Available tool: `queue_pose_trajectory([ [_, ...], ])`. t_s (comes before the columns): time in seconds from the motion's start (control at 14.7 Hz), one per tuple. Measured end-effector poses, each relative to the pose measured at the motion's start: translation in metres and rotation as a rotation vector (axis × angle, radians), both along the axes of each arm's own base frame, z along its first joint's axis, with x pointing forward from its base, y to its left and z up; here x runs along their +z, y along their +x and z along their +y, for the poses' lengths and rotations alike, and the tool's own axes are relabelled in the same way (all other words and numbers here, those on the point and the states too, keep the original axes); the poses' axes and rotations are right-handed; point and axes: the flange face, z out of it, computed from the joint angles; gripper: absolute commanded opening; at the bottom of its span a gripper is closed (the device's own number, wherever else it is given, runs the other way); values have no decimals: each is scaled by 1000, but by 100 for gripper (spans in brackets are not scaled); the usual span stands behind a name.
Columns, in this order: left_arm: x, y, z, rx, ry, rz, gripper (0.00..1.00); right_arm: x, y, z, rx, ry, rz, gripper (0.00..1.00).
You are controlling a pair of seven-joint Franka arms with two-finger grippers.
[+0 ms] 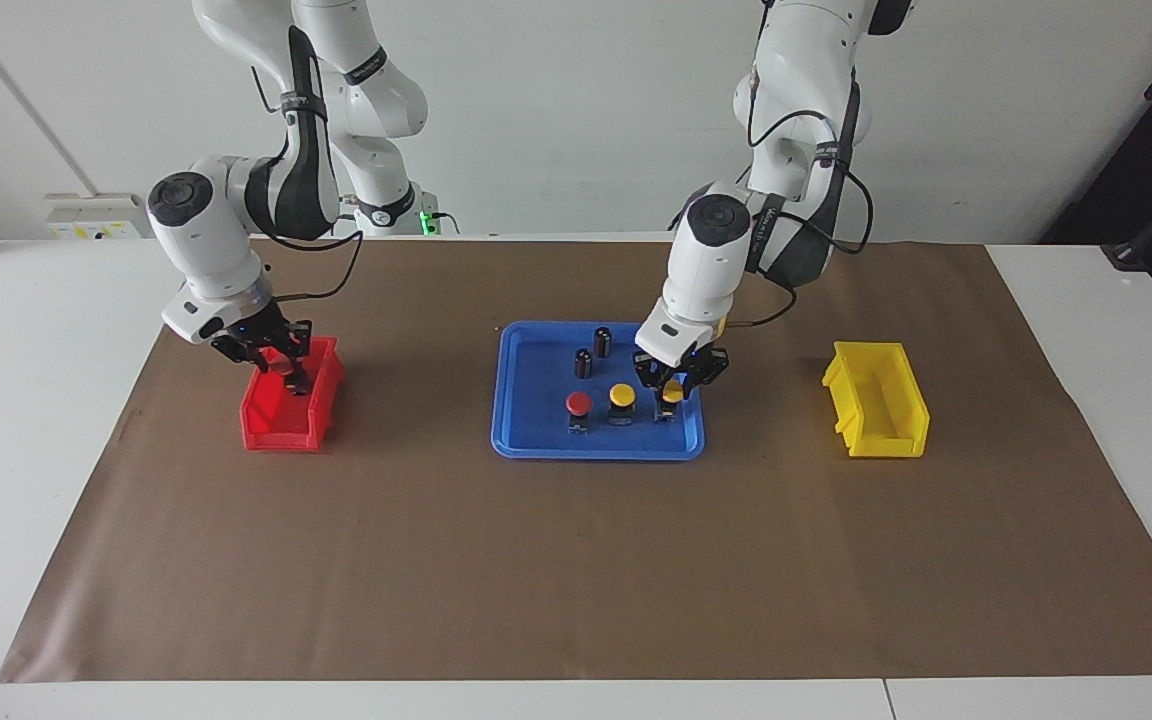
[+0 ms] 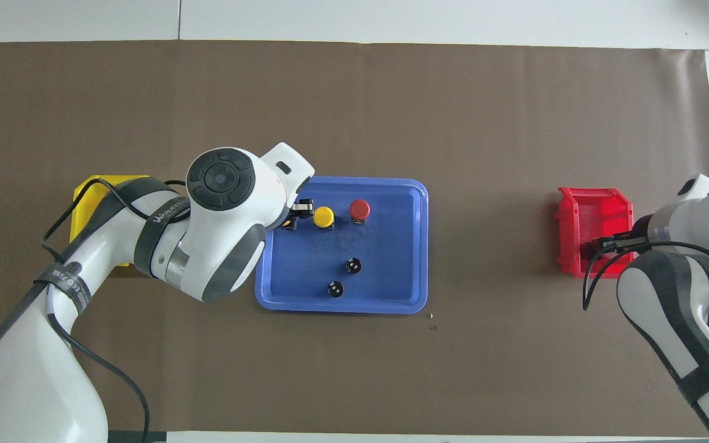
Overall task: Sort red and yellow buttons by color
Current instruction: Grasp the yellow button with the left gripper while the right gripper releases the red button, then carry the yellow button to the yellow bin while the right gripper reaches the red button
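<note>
**Inspector A:** Facing view first. What is recorded on the desk?

**Inspector B:** A blue plastic tray (image 1: 526,440) is seen at mid-desk on the brown paper sheet (image 1: 576,560). Three push-buttons stand in a row along the tray edge farthest from the robots: a red domed button on a black base (image 1: 578,404), a yellow domed button beside it (image 1: 622,396), and a second yellow domed button (image 1: 672,397) toward the left arm's end. The left pincer (image 1: 673,392) is down on that last button, fingertips closed on it; the button is not yet lifted. The right pincer (image 1: 293,378) is inside the red plastic bin (image 1: 266,425); how far its fingers are parted cannot be told, and nothing is seen held in it. A fourth button cannot be made out in the red bin.

**Inspector A:** And the overhead view?

**Inspector B:** The yellow plastic bin (image 2: 93,187) is largely covered by the left arm, and its contents cannot be confirmed from here; in the facing view it appears empty. The gripped button is mostly hidden under the wrist.

**Inspector A:** Progress?

**Inspector B:** Judged early: three buttons remain in the tray.

**Inspector A:** Obstructions?

**Inspector B:** Two dark upright cylinders with silvery tops (image 2: 344,277) stand in the tray nearer the robots, apart from the buttons. The neighbouring yellow button is close to the gripped one.
</note>
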Motion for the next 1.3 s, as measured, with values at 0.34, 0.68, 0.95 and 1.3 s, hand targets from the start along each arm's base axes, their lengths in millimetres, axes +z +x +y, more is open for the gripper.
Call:
queue_pose_trajectory([
  [0.34, 87, 27, 99, -36, 37, 57, 2, 46, 20, 10, 26, -14, 61, 74],
  [0.68, 95, 42, 253, 53, 41, 138, 2, 144, 69, 153, -59, 27, -34, 100],
  [0.95, 74, 43, 293, 127, 36, 138, 2, 137, 75, 332, -198, 103, -100, 100],
  [1.3, 20, 37, 329, 109, 21, 80, 2, 68, 84, 428, -255, 99, -111, 100],
])
